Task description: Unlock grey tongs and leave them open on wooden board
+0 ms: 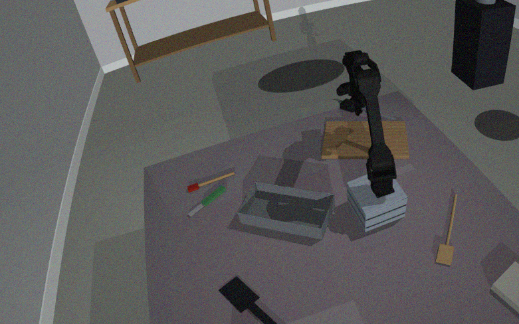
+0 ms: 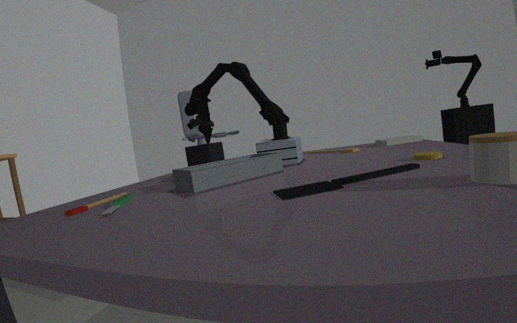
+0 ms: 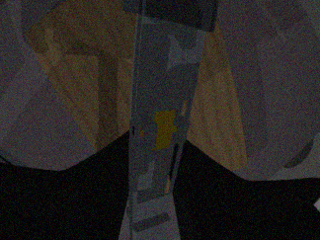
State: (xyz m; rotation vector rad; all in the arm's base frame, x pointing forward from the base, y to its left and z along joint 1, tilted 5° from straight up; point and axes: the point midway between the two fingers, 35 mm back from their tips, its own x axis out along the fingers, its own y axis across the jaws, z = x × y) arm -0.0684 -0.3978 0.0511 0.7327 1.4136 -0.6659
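Okay, grey roasting tin is the landmark. Black gripper hangs beyond the tin, on its far right side in the top view, fingers pointing down in the exterior view. Jaws are mostly closed, a narrow gap left, clamped on the grey tongs. Tongs are off the tin, up in the grip; wrist view has them running lengthwise between the fingers, yellow patch on them near the fingertips. Locked or unlocked: can't tell.

Wooden board lies up and right of the tin in the top view, and shows behind the tongs in the wrist view. Tongs are not lying on it. Arm base sits on a pale stacked block, just right of the tin.

Left of the tin, top view: red-ended stick and green-handled tool, near each other. Below the tin: black spatula. Well right of it, past the block: wooden spatula. Exterior view, right of the tin: yellow disc and lidded canister.
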